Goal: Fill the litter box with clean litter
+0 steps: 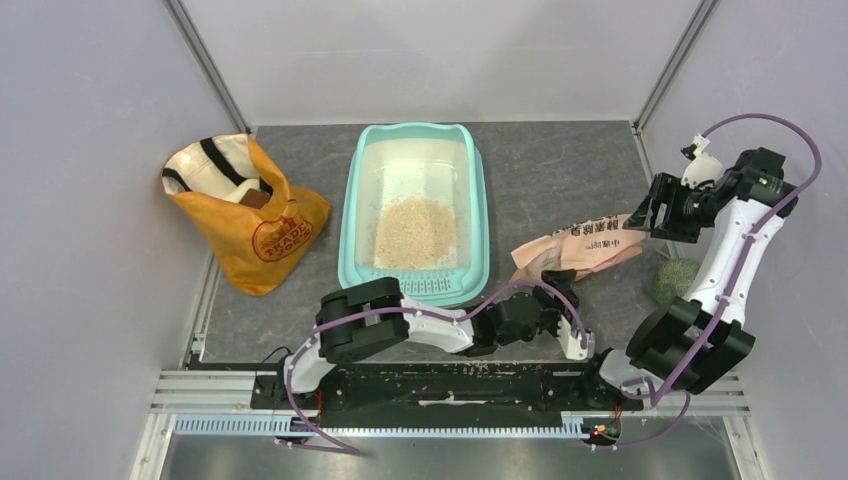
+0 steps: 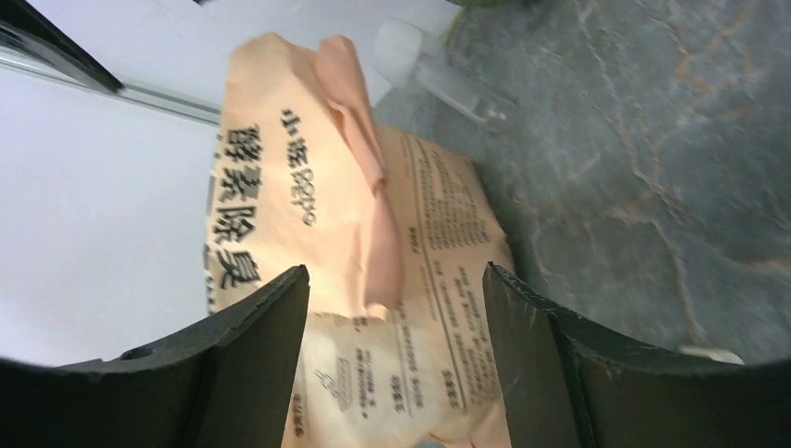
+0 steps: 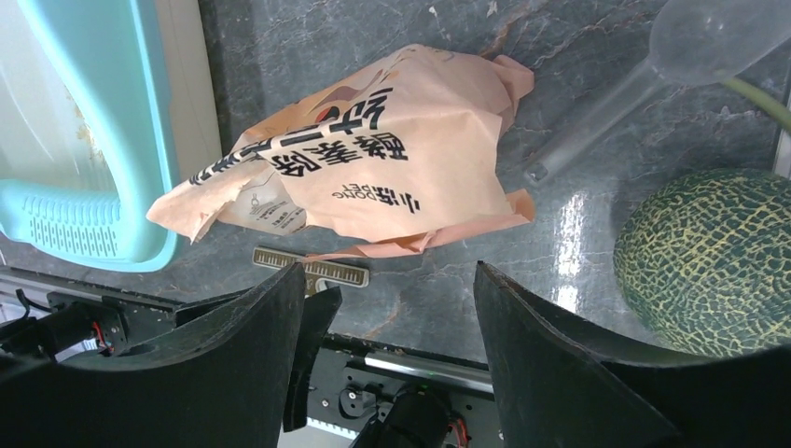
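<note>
The mint-teal litter box (image 1: 351, 200) stands at the table's middle with its grate end nearest the arms. A heap of beige clean litter (image 1: 413, 232) lies in its near half. A crumpled pink-tan paper bag (image 1: 580, 245) lies on the table to the box's right. My left gripper (image 1: 560, 283) is open at the bag's near end. In the left wrist view the bag (image 2: 345, 215) lies between and beyond the open fingers (image 2: 270, 327). My right gripper (image 1: 655, 212) is open and empty, raised above the bag's right end. The bag also shows in the right wrist view (image 3: 373, 159).
An orange-yellow bag with black straps (image 1: 250, 215) stands at the left. A green netted melon (image 3: 718, 261) lies at the right wall, also in the top view (image 1: 677, 278). A clear plastic scoop (image 3: 653, 75) lies beside it. A small comb-like strip (image 3: 312, 268) lies by the paper bag.
</note>
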Available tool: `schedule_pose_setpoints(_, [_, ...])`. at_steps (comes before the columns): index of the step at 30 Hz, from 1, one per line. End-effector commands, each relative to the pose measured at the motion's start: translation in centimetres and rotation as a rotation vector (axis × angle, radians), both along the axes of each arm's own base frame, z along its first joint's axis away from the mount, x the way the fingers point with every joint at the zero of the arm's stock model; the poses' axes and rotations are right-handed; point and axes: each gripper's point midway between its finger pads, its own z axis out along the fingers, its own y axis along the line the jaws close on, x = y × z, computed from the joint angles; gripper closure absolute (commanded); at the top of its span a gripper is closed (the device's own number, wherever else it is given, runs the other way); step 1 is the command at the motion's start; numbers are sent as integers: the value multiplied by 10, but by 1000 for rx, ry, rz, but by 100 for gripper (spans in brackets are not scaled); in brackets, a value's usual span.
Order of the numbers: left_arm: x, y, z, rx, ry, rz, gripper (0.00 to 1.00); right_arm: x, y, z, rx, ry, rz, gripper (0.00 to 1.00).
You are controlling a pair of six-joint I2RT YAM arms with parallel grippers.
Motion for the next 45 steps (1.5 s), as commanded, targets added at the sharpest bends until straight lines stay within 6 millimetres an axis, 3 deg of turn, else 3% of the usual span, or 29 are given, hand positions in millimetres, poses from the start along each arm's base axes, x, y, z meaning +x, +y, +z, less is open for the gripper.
schedule_pose_setpoints(1, [7, -19, 62, -185, -202, 20, 26, -2, 3, 13, 0, -18, 10, 25])
schedule_pose_setpoints(12, [10, -30, 31, -109, -280, 15, 27, 1, 3, 25, 7, -25, 42, 24])
schedule_pose_setpoints(18, [29, -35, 31, -106, -314, 81, 27, 2, 2, 28, 4, -30, 58, 23])
schedule_pose_setpoints(25, [43, -30, 29, -94, -333, 108, 35, 0, 8, 29, 24, -29, 101, 23])
schedule_pose_setpoints(30, [46, -29, 35, -121, -359, 99, 50, -1, 11, 30, 46, -29, 133, 23])
schedule_pose_setpoints(38, [42, -31, 60, -184, -347, 84, 98, -9, 22, 41, 18, -107, 293, 22])
schedule_pose_setpoints(45, [37, -22, 109, -289, -245, 77, 98, -27, 29, 51, -214, -351, 551, 20])
